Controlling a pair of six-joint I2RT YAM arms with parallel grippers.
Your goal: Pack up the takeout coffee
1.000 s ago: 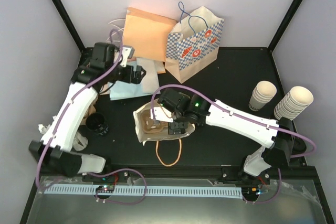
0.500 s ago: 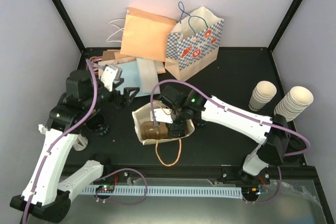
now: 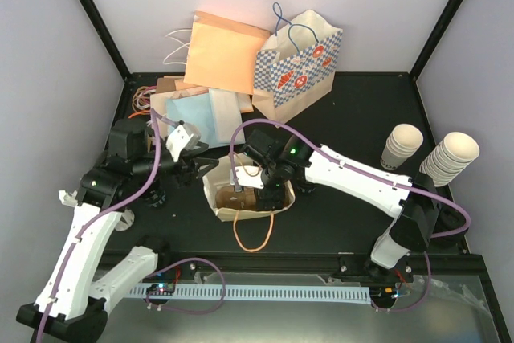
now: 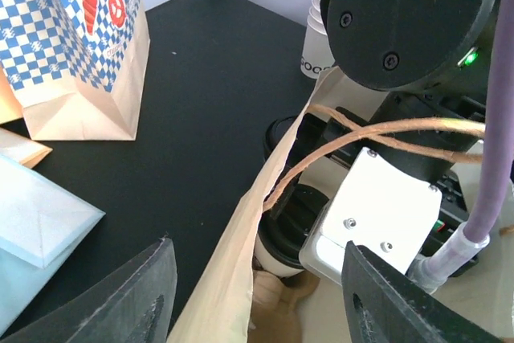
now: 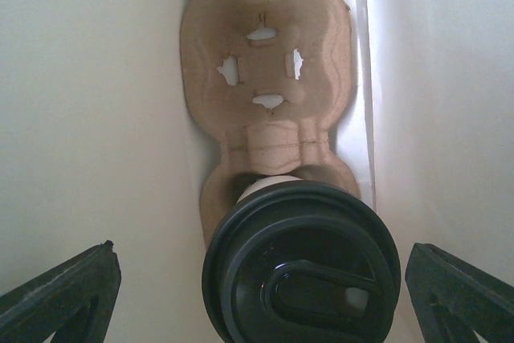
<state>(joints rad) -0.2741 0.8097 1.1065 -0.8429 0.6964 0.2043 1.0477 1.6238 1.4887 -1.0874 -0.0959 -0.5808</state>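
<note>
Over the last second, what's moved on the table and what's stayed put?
The left gripper swung back from the pale blue envelopes at the far left and came in beside the left wall of the open paper bag, jaws open, holding nothing. The right gripper stayed inside the bag, open over the takeout coffee seated in its cardboard carrier. The bag barely shifted; the checkered bag and cup stacks did not move.

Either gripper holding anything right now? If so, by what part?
Nothing is held. The right gripper is open, fingers wide of the takeout coffee seated in the pulp carrier. The left gripper is open astride the rim of the bag, not pinching it.
</note>
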